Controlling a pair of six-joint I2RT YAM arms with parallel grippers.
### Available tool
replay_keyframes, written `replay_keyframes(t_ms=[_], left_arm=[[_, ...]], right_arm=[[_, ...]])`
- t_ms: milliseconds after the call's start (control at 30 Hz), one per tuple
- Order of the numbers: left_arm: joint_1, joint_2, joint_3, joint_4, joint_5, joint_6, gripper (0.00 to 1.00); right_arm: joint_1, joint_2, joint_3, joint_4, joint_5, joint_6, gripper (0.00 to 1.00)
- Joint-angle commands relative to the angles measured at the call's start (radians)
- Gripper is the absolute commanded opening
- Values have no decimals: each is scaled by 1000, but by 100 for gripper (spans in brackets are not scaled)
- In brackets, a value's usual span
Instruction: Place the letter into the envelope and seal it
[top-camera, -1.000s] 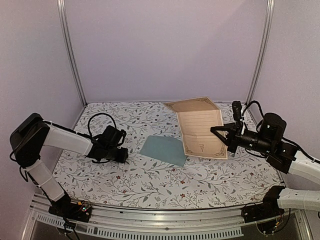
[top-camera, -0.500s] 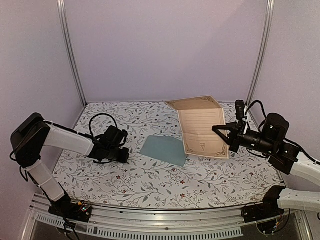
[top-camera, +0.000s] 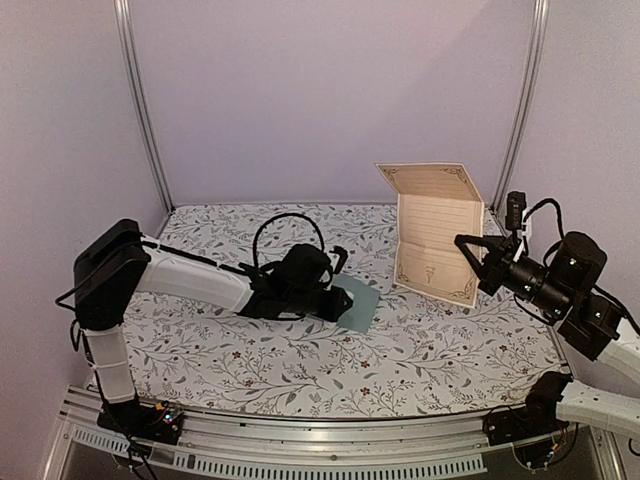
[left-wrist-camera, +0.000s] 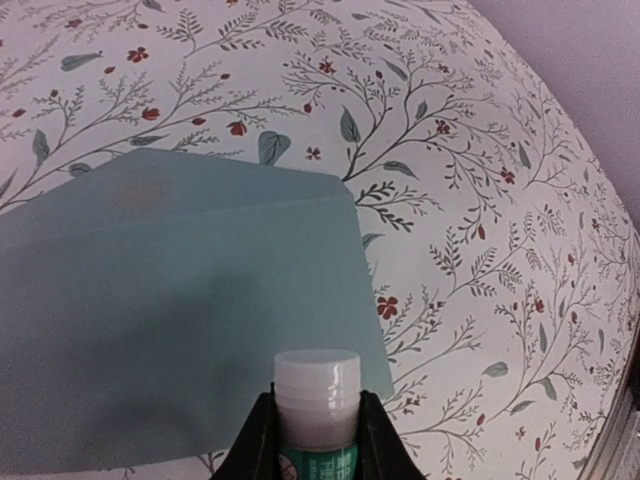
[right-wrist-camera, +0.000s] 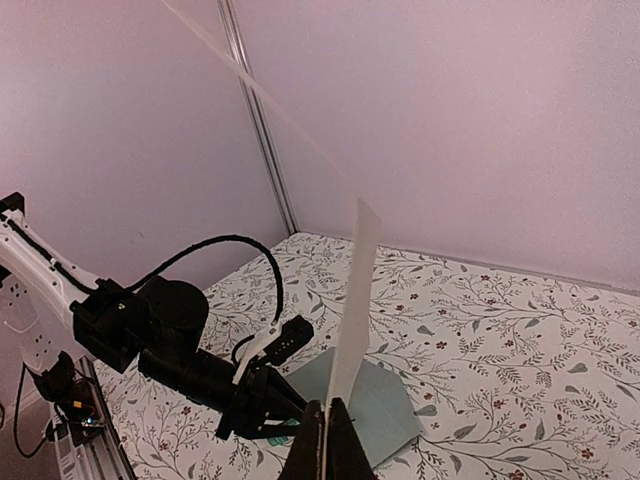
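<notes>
left gripper (left-wrist-camera: 318, 420) pinching glue stick (left-wrist-camera: 317, 372) over envelope (left-wrist-camera: 170, 290); right gripper (top-camera: 468, 252) pinching edge of letter (top-camera: 437, 232), held upright.

Your envelope (left-wrist-camera: 180, 300) was pale teal; letter (top-camera: 438, 235) tan, ruled, dark-bordered; glue stick (left-wrist-camera: 317, 385) white-capped, green; tablecloth (top-camera: 300, 370) white with grey vines, red flowers.

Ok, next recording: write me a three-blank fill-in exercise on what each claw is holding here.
1. The left claw is shut on a small white-capped, green-labelled ____.
2. The right claw pinches the upright tan, dark-bordered paper ____.
3. The left claw's load points its capped tip toward the flat, pale teal paper ____.
Missing words: glue stick; letter; envelope.
</notes>
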Motion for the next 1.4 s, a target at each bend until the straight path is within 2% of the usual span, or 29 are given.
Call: replay_keyframes(t_ms=[0,400,767,967,1167,1367], left_arm=[[-76,133,154,58,47,-31,2],[-180,407,480,-72,-22,8,3],[-182,479,535,-89,-67,13,7],[-183,481,531,-89,-73,7,18],[-188,465,519,-78,-85,14,35],[-192,459,516,-75,-97,21,43]], right_arm=[[6,-64,37,-67,89,17,0],[6,-145,51,-169,116,33,0],[6,-161,49,-197,154,42,0],[6,-163,45,-196,154,45,0],[6,-160,45,-193,151,44,0],[6,-158,40,-190,151,44,0]])
